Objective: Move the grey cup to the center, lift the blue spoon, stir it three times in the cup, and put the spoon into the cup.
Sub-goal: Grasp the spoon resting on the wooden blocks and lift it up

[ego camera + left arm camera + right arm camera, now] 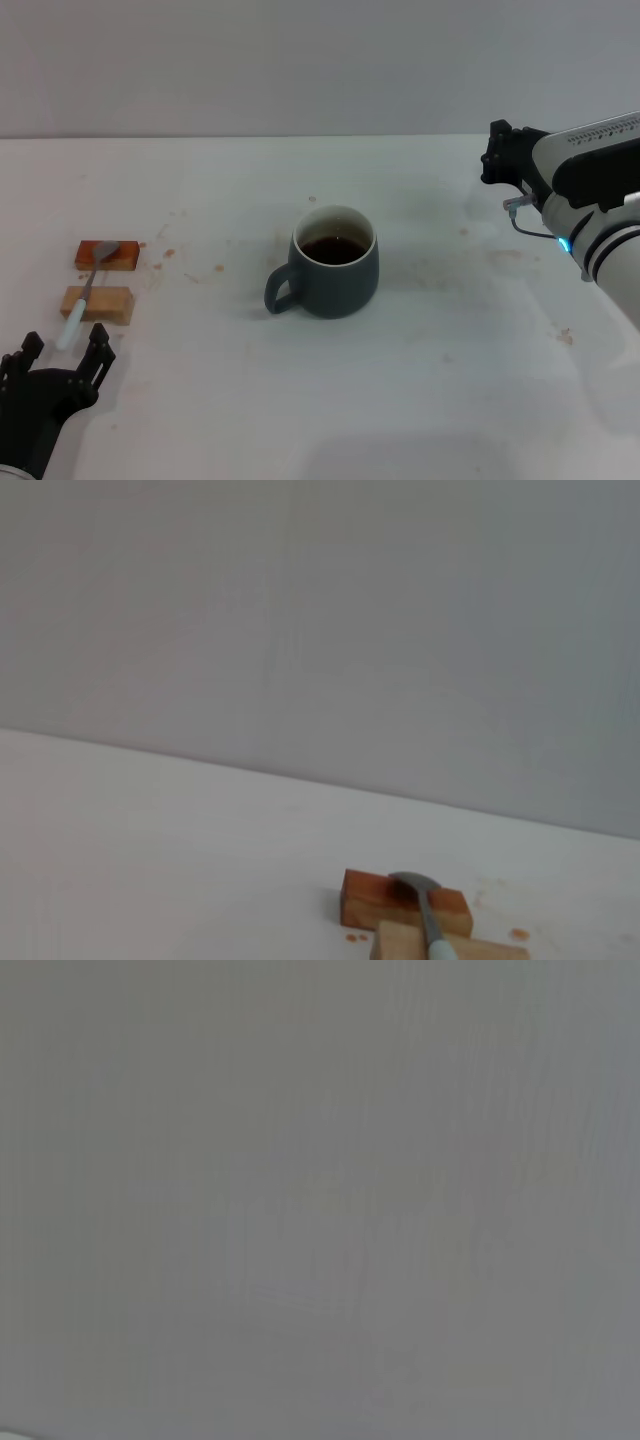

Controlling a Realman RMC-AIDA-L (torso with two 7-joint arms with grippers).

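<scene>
The grey cup [334, 262] stands upright at the middle of the table, its handle toward the front left, with dark brown liquid inside. The blue spoon [86, 294] lies at the far left across two small wooden blocks, its metal bowl on the far block; it also shows in the left wrist view [428, 916]. My left gripper [62, 353] is open and empty at the front left corner, just in front of the spoon's handle end. My right gripper [503, 152] is raised at the far right, away from the cup.
The reddish block [107, 255] and the pale block [97, 303] carry the spoon at the left. Small brown stains [165, 254] dot the white table between the blocks and the cup. A plain grey wall stands behind the table.
</scene>
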